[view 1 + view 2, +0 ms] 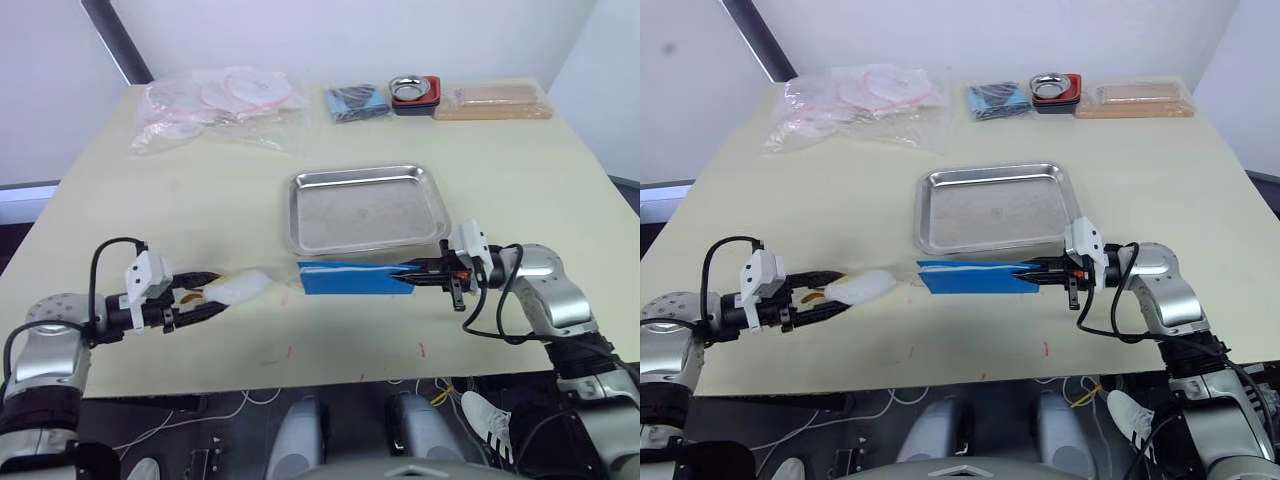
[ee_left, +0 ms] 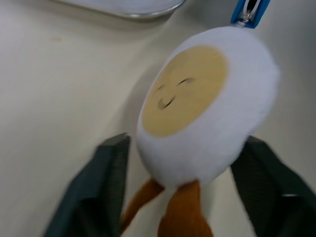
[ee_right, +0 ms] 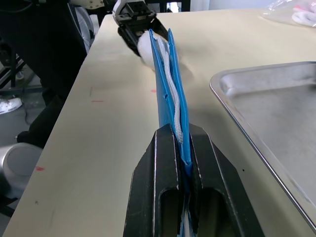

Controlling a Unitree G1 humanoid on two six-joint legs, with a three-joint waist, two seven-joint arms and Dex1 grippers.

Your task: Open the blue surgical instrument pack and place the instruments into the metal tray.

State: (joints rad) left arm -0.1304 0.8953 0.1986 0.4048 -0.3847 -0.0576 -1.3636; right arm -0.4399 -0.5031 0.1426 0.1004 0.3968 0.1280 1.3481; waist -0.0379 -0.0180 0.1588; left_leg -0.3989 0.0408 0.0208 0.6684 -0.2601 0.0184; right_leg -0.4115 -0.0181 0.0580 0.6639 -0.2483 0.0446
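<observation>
A cream table (image 1: 520, 170) is bounded by white walls, with broad bare surface left along both side edges. The metal tray (image 1: 366, 207) is set just beyond the right gripper (image 1: 412, 272), whose fingers are clamped on one end of the blue surgical instrument pack (image 1: 350, 278), held on edge. At its far end, a white plush charm (image 2: 207, 113) is loose between the left gripper's open fingers. Packets and a bowl (image 1: 413, 90) are lined along the far edge.

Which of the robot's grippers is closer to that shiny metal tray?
Right. The right gripper sits just off the metal tray near corner; the left gripper is farther away.
</observation>
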